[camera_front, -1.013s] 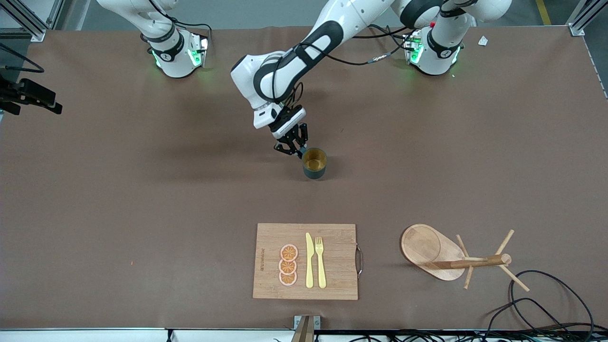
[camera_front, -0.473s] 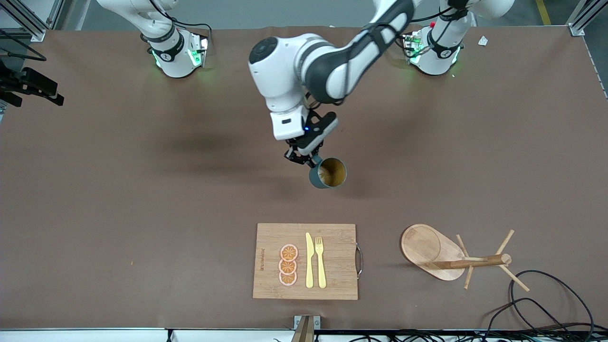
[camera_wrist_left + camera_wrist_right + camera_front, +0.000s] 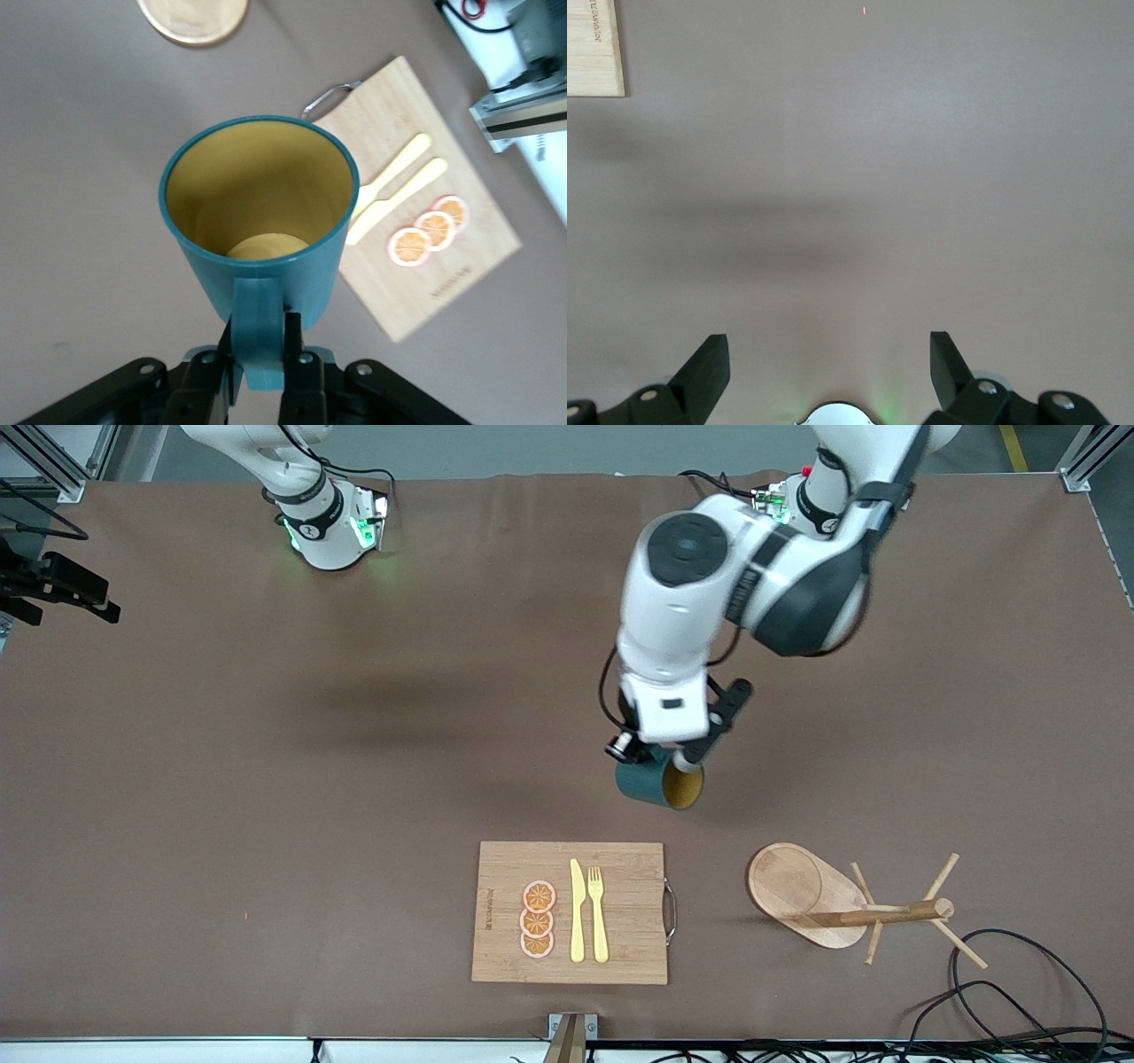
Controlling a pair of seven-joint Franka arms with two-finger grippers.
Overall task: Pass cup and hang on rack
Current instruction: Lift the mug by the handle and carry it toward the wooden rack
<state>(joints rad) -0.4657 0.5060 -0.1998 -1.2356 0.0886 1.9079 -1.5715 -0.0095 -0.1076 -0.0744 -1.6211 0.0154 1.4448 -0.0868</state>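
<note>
The dark teal cup [image 3: 660, 783] with a yellow-brown inside hangs tilted in the air over bare table, between the table's middle and the rack. My left gripper [image 3: 656, 757] is shut on its loop handle [image 3: 260, 328]; the left wrist view shows the cup's open mouth [image 3: 259, 190] and the handle pinched between both fingers. The wooden rack [image 3: 846, 908] stands near the front edge toward the left arm's end; its oval base also shows in the left wrist view [image 3: 193, 18]. My right gripper [image 3: 829, 359] is open and empty over bare table; the right arm waits near its base.
A bamboo cutting board [image 3: 620, 912] lies near the front edge with three orange slices [image 3: 538, 919], a yellow knife [image 3: 577, 911] and a yellow fork [image 3: 598, 912]. Black cables [image 3: 1010, 992] lie by the rack at the table's front corner.
My left gripper lifted the cup off the table and carried it toward the rack's end and the front edge. The cup tipped from upright to tilted.
</note>
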